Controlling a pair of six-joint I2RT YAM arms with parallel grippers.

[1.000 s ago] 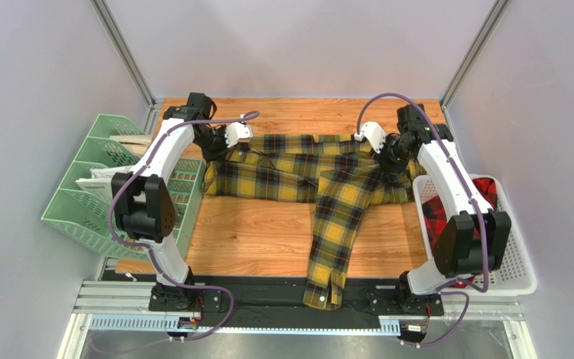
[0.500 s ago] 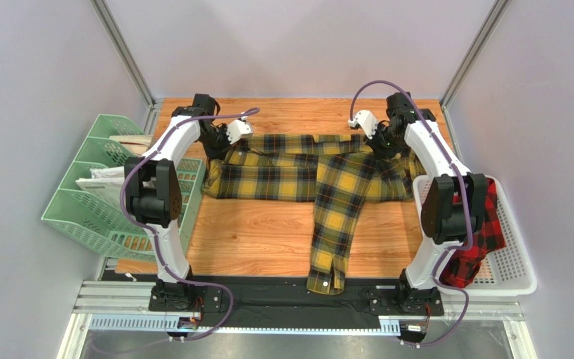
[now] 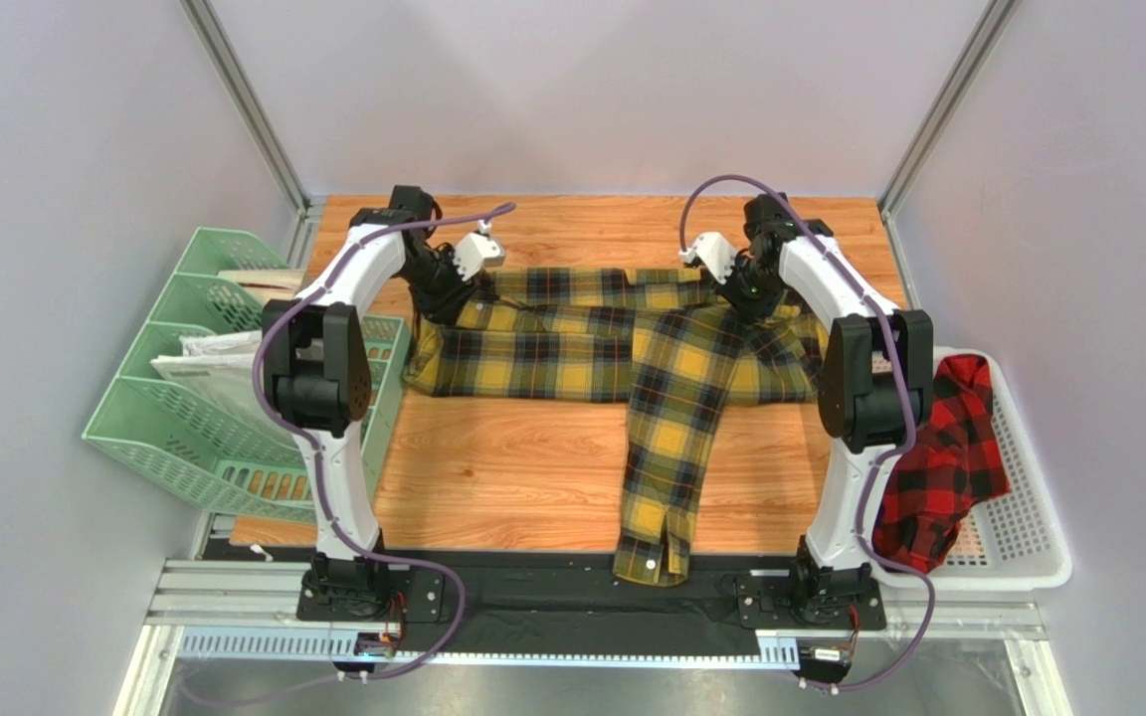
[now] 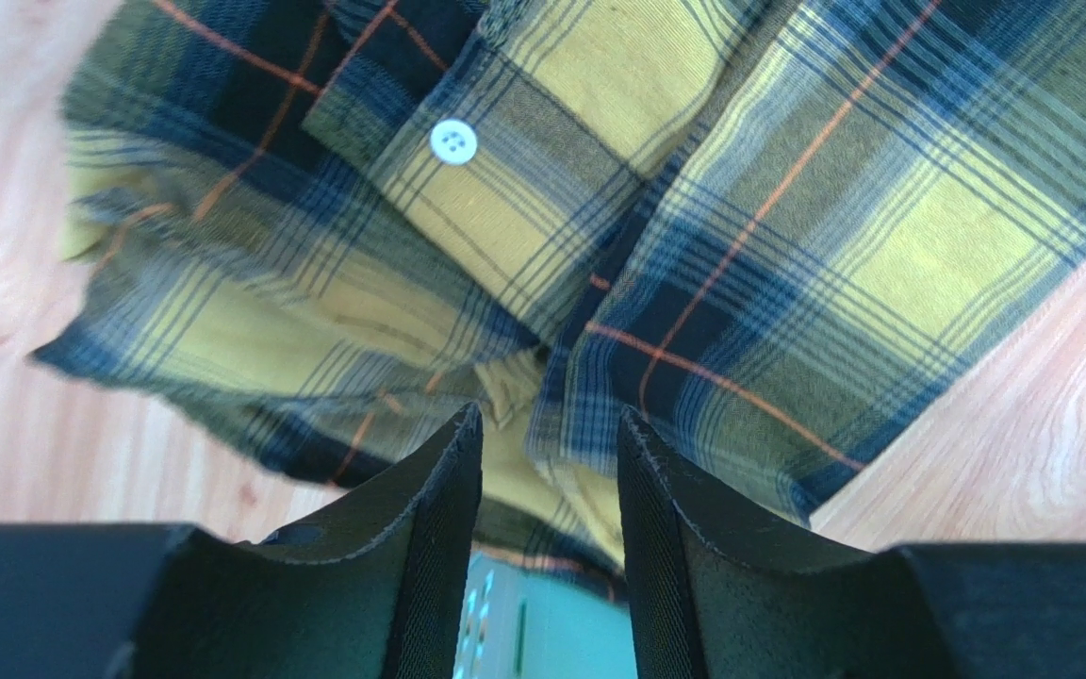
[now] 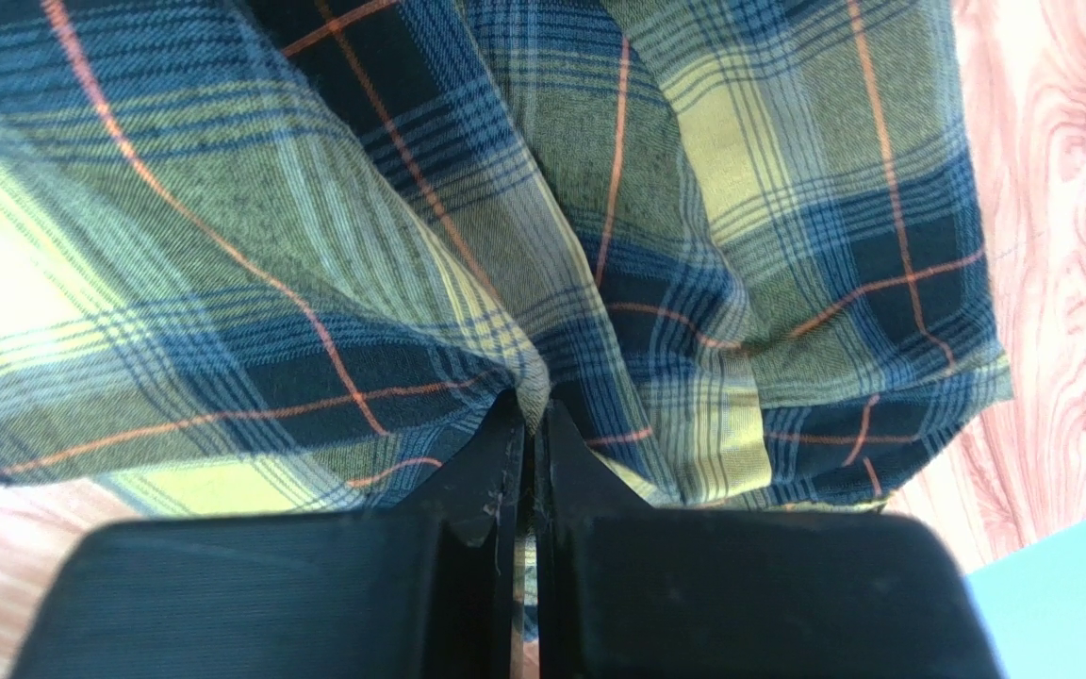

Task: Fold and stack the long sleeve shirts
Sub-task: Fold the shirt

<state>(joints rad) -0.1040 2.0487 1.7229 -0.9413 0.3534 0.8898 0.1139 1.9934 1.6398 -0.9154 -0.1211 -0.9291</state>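
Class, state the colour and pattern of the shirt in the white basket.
Red-and-black checks. The shirt shows best in the top external view.

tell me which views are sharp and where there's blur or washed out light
Top view: evenly lit and sharp, only soft shadows on the table under the arms. Left wrist view: the yellow shirt is crisp around its white button, softer at its left edge, with the wood beside it washed pale. Right wrist view: the weave is sharp, the black fingers show little detail.
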